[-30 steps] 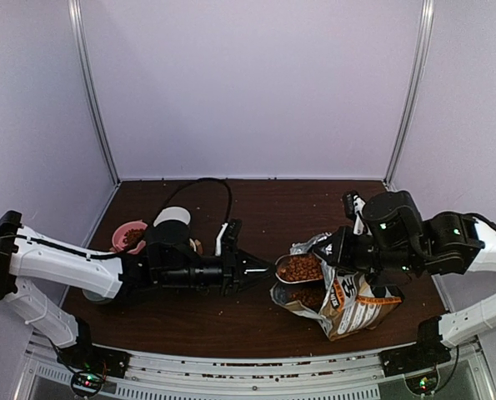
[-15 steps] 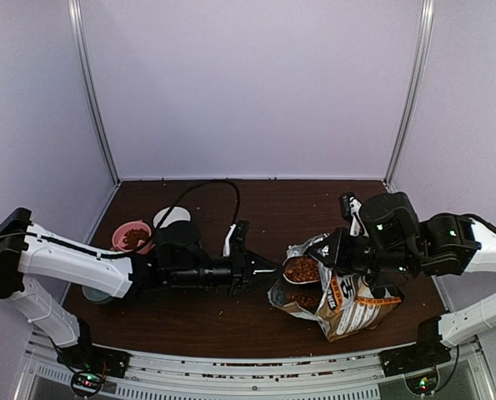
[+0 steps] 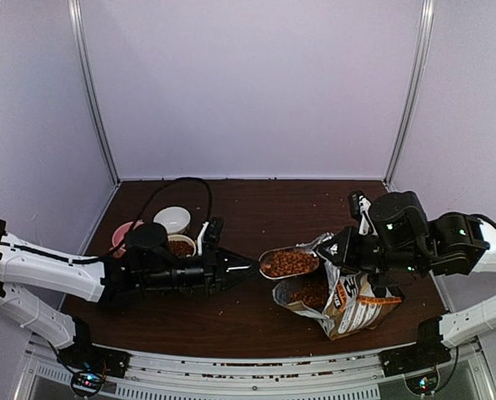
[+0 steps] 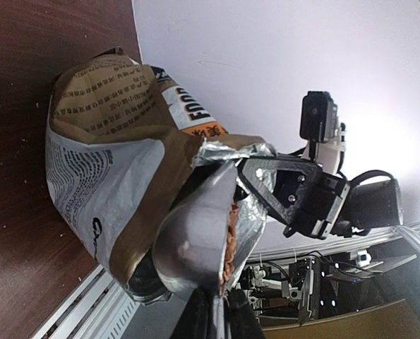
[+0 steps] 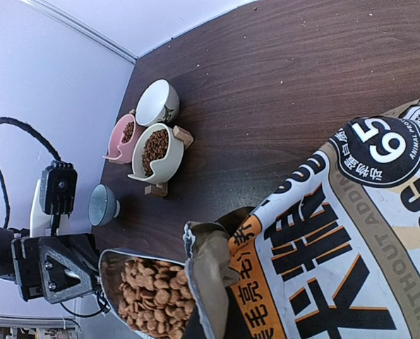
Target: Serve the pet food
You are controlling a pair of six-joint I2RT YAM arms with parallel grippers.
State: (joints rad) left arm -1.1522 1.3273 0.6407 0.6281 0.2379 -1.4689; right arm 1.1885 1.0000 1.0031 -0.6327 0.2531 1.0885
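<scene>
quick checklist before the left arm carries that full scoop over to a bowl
1. Load on the scoop: ok, heaped with pet food.
2. Grip of the left end effector: ok, shut on the scoop's handle.
3. Tilt of the scoop: ok, it looks level and nothing is spilling.
4. Clearance from the bag: cannot tell, the scoop's far end sits close to the foil rim.
5. Hold by the right end effector: ok, it pinches the bag's rim and the bag stands upright.
6. Room in the white bowl: ok, it looks empty.
</scene>
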